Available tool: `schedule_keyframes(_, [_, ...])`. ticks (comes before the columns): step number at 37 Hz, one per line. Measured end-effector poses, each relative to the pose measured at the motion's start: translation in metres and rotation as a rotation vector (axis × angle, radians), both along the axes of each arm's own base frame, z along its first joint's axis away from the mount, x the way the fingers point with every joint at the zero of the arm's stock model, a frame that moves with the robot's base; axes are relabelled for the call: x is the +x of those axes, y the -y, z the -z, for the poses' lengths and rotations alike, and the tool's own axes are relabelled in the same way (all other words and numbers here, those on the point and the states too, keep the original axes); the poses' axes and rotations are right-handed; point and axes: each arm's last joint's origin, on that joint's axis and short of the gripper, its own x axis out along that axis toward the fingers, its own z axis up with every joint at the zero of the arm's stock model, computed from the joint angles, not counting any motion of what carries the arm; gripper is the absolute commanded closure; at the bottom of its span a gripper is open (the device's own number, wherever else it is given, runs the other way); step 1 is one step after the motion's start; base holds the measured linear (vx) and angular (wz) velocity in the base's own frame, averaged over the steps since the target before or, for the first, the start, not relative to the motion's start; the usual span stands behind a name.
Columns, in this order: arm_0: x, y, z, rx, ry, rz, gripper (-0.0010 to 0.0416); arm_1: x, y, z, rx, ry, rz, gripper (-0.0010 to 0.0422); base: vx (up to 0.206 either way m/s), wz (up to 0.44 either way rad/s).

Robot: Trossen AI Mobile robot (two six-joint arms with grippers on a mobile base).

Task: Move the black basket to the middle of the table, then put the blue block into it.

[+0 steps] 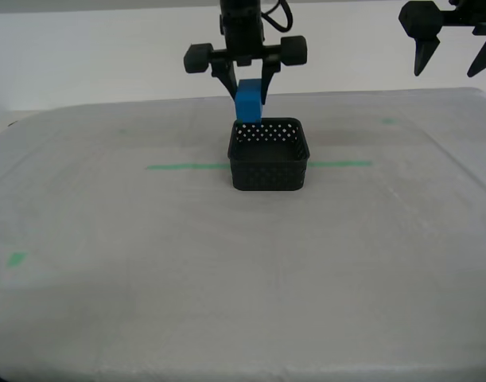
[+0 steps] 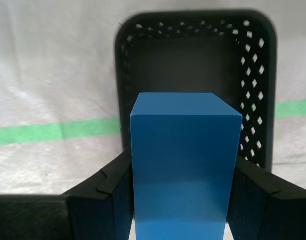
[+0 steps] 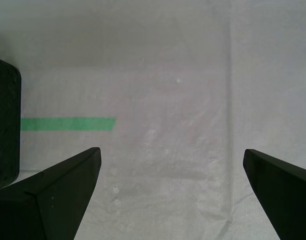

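My second gripper [image 1: 247, 87] pinched the blue block [image 1: 248, 102], matte and upright, above the perforated black basket [image 1: 270, 157]. My first gripper [image 1: 451, 56] hung spread, empty.

My second gripper [image 1: 247, 89]: matte black, round knobs either side, black cable looped above. My first gripper [image 1: 452, 56]: black pointed fingers.

— What is the blue block [image 2: 185, 165] made of? 
— Hard to say; its faces look matt, with a fine even grain. 
— And the black basket [image 1: 270, 165]? 
— Looks like plastic, dull black, walls pierced with rows of small holes. 
— The table [image 1: 227, 270]? 
— Pale cloth, slightly rough and creased, with a flat green tape line [image 1: 187, 166]. 
— My second gripper's fingers [image 2: 105, 200]? 
— Matt black, smooth.
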Motion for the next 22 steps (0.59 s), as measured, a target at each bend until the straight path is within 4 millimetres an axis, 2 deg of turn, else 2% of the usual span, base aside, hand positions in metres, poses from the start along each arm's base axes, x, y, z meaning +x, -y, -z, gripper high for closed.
schedule_keyframes(8, [0.000, 0.000, 0.000, 0.001, 0.003, -0.001, 0.0007, 0.006, 0.010, 0.022, -0.008, 0.001, 0.001, 0.0412, 0.000, 0.000])
schedule_keyframes(22, [0.002, 0.000, -0.001, 0.002, 0.019, 0.001, 0.0007, 0.007, 0.014, 0.025, -0.041, 0.005, -0.045, 0.0412, 0.000, 0.000])
